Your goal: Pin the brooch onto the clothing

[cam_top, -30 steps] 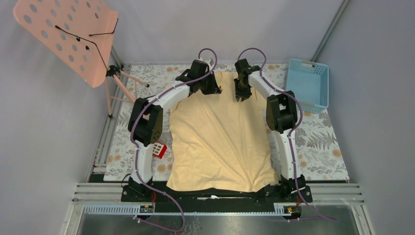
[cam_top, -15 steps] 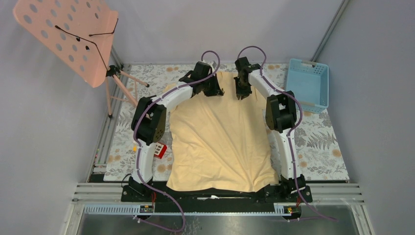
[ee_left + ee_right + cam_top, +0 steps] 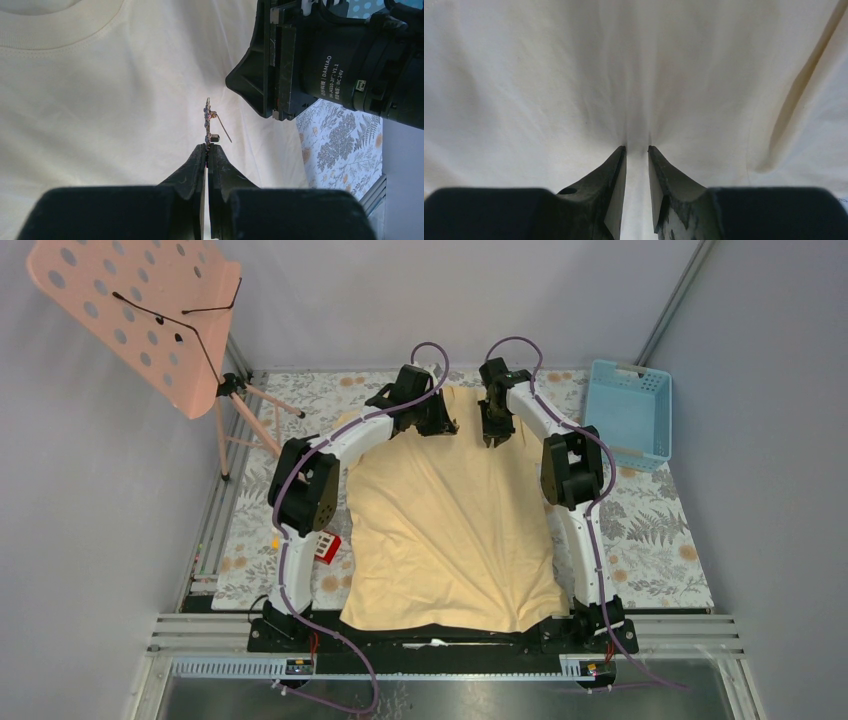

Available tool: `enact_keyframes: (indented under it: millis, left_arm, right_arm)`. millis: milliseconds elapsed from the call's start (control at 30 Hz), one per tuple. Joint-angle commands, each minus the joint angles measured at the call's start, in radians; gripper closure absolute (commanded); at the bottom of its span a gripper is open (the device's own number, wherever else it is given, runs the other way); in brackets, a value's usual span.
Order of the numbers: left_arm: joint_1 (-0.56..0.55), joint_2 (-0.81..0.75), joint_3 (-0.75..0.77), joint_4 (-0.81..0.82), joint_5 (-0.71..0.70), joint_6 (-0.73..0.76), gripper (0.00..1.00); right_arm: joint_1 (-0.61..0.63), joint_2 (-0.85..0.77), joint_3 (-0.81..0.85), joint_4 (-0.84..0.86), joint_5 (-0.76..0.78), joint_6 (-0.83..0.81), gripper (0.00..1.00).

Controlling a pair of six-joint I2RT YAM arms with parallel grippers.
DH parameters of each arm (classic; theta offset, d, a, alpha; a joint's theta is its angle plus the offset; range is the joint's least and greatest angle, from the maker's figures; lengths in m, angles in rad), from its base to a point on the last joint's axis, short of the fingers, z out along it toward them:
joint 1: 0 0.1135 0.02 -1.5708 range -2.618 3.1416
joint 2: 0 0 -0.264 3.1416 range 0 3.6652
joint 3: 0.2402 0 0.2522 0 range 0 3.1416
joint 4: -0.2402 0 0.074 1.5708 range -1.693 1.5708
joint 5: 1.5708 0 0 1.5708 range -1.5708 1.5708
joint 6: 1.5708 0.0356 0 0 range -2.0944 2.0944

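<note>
**Brooch held edge-on over the shirt's upper chest**

Brooch (image 3: 207, 120) sits at the very tips of my left fingers (image 3: 202, 155), which are pressed together on its lower edge. It stands upright and edge-on to the left wrist camera, a thin, bumpy metal piece with its fine pin standing out at a slant to the right. It hangs over the shirt (image 3: 450, 520), below the ribbed round collar. The pin does not touch the cloth.

My right fingers (image 3: 620, 160) stand a narrow gap apart with the shirt showing between them, not nipped, and soft creases fan out from the tips.

The shirt is plain pale cream cotton, spread over the floral-printed bench (image 3: 650, 540), hem towards the arm bases. The right arm (image 3: 325, 55) shows as matt black casing near the brooch.
</note>
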State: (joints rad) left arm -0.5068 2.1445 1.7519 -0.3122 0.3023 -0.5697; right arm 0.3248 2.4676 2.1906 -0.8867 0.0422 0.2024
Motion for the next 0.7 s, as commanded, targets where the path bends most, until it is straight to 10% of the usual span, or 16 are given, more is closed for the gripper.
enact_keyframes:
  millis: [0, 367, 667]
  left_arm:
    - [-0.001, -0.025, 0.047, 0.049, 0.009, 0.000, 1.00]
    - [-0.001, -0.025, 0.051, 0.053, 0.020, -0.007, 1.00]
    - [-0.008, 0.003, 0.046, 0.050, -0.011, -0.012, 1.00]
  right_arm:
    - [-0.006, -0.027, -0.020, -0.026, 0.015, 0.013, 0.69]
    - [-0.005, -0.065, -0.101, 0.034, -0.024, 0.028, 0.75]
    - [-0.005, -0.102, -0.167, 0.111, -0.022, 0.015, 1.00]
